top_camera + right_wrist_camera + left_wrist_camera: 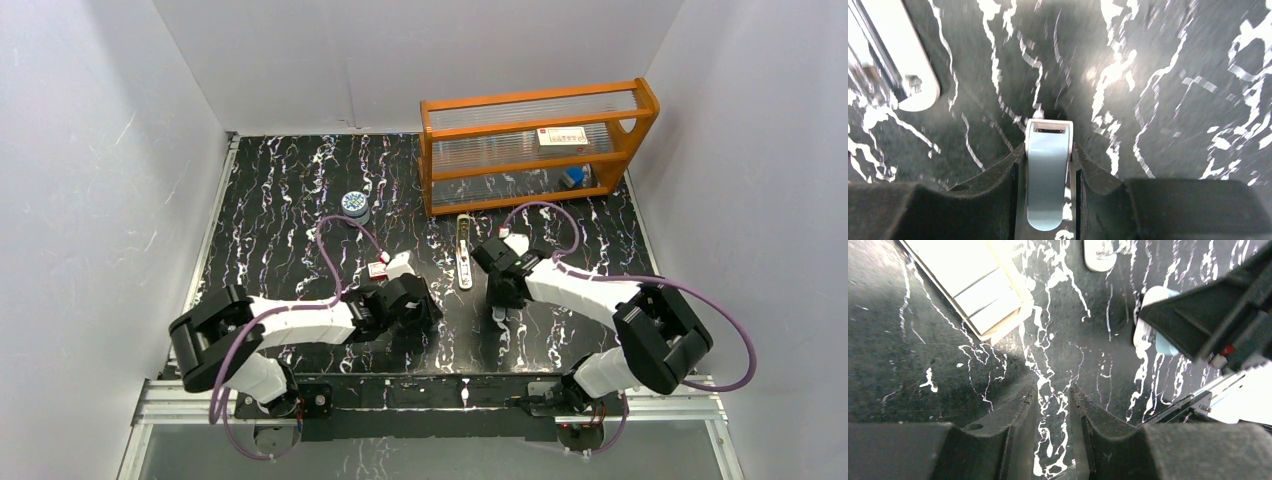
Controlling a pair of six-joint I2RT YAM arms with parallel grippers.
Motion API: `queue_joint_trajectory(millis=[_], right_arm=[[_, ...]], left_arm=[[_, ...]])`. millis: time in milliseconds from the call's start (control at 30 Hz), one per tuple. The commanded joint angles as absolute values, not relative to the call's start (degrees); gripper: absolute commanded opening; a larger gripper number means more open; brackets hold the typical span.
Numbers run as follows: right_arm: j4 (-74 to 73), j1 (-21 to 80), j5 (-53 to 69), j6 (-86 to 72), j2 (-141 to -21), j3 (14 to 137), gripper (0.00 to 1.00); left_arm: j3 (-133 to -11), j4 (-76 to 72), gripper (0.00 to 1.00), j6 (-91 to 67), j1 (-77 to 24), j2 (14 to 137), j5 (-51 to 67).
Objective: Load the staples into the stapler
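Observation:
The beige-grey stapler (464, 252) lies open on the black marble table, its metal channel up; its rounded end shows in the left wrist view (1100, 252) and the right wrist view (903, 65). My right gripper (497, 298) (1049, 150) is shut on a short light-blue piece (1048, 185), just right of the stapler's near end. My left gripper (430, 308) (1054, 390) is low over bare table, slightly open and empty. The small red-and-white box (378, 268) (973, 285) sits to its far left. I cannot pick out the staples block.
An orange rack (640, 105) with ribbed clear shelves stands at the back right and holds a red-and-white box (563, 136) and a small blue item (575, 177). A round tin (354, 204) sits at the back centre. White walls enclose the table.

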State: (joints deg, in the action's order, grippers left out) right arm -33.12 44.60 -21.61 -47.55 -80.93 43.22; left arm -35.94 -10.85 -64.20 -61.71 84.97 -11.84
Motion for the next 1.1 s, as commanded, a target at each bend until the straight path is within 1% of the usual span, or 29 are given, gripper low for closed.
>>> queue_joint_trajectory(millis=[0,167,333,400,533,700,900,1000,1067], right_arm=[[-25.4,37.8,-21.9,-35.6,-79.1,42.5,0.34],[-19.1,31.7,-15.9,-26.7,-81.0,42.4,0.34],[-18.8,30.4,-14.5,-24.1,-83.7,43.6,0.38],[-19.1,30.3,-14.3,-24.1,-83.8,43.9,0.41],[-21.2,30.4,-14.8,-25.0,-83.3,45.3,0.54],[-24.8,30.4,-16.1,-25.9,-81.5,49.2,0.63],[-25.2,30.4,-14.4,-23.5,-81.4,55.7,0.67],[-21.3,30.5,-9.4,-22.0,-81.0,57.5,0.69],[-17.5,30.5,-5.1,-21.1,-81.2,58.1,0.68]], left_arm=[[-36.8,-5.4,0.29,-59.0,-60.9,78.2,-18.9],[-37.4,-1.3,0.3,-56.3,-58.7,73.3,-20.9],[-36.8,-0.4,0.32,-55.2,-55.1,69.0,-19.4],[-36.0,-0.4,0.33,-55.5,-53.4,67.7,-17.5],[-34.0,-1.4,0.34,-56.7,-51.2,66.1,-14.4],[-34.0,-1.5,0.36,-56.8,-50.2,65.9,-12.1],[-32.2,-3.7,0.52,-56.2,-49.5,63.8,-9.5],[-31.8,-3.5,0.55,-56.2,-49.3,63.3,-9.3],[-31.8,-3.5,0.55,-56.6,-49.2,63.3,-9.7]])
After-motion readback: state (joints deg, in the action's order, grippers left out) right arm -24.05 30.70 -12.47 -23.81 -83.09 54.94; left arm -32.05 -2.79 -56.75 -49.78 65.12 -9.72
